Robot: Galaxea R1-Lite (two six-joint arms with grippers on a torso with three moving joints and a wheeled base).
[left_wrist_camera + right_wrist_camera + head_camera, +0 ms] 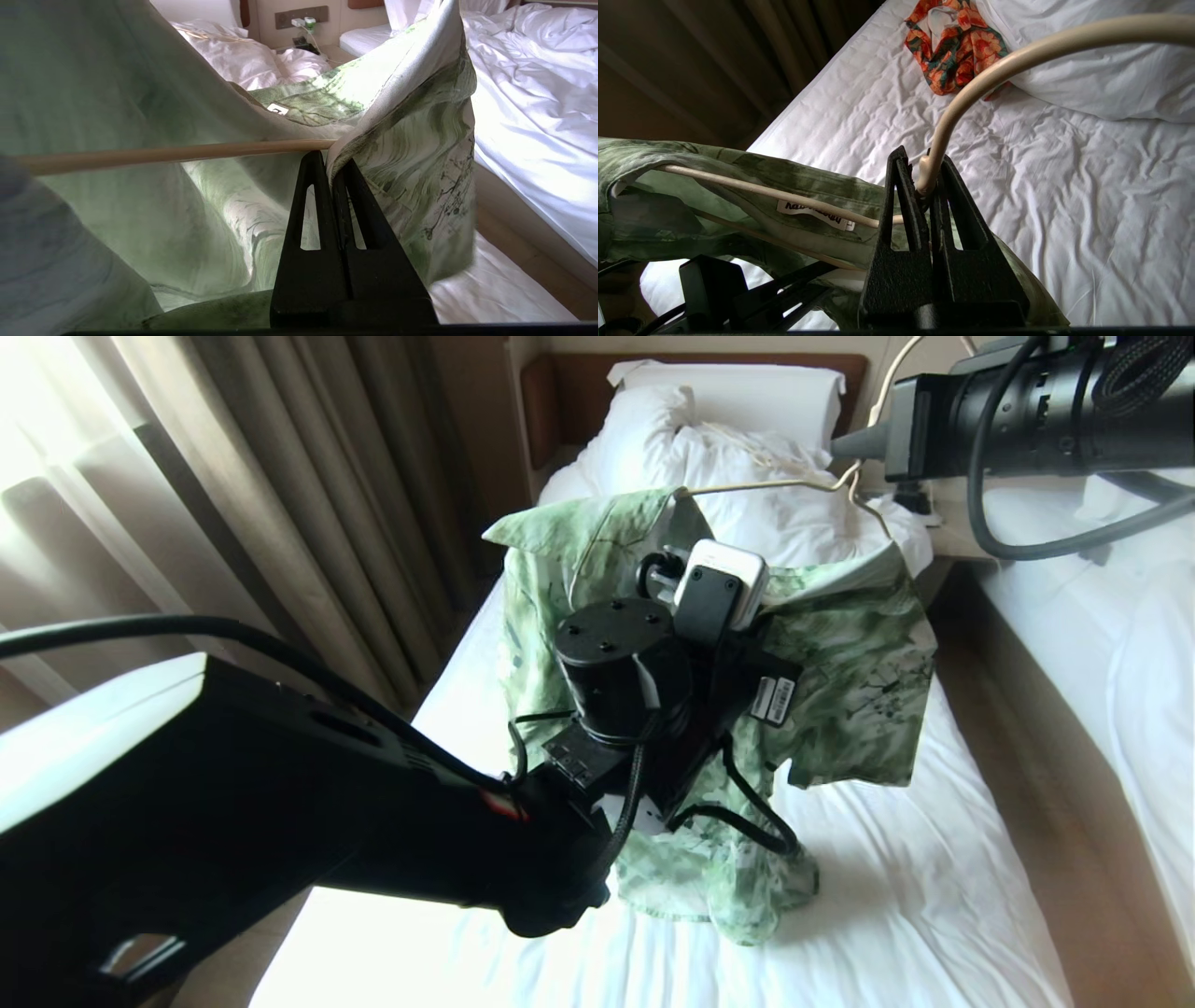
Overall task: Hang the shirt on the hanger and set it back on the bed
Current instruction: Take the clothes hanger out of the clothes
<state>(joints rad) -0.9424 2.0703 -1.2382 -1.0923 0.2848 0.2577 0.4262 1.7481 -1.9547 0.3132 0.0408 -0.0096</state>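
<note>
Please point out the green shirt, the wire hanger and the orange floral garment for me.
green shirt [859,672], head view, on the draped panel at the right.
wire hanger [966,95], right wrist view, on the curved hook.
orange floral garment [959,42], right wrist view, on its crumpled middle.

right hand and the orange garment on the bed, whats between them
Right wrist view: past the right hand, only the hanger hook and bare white bed sheet before the orange garment.
</note>
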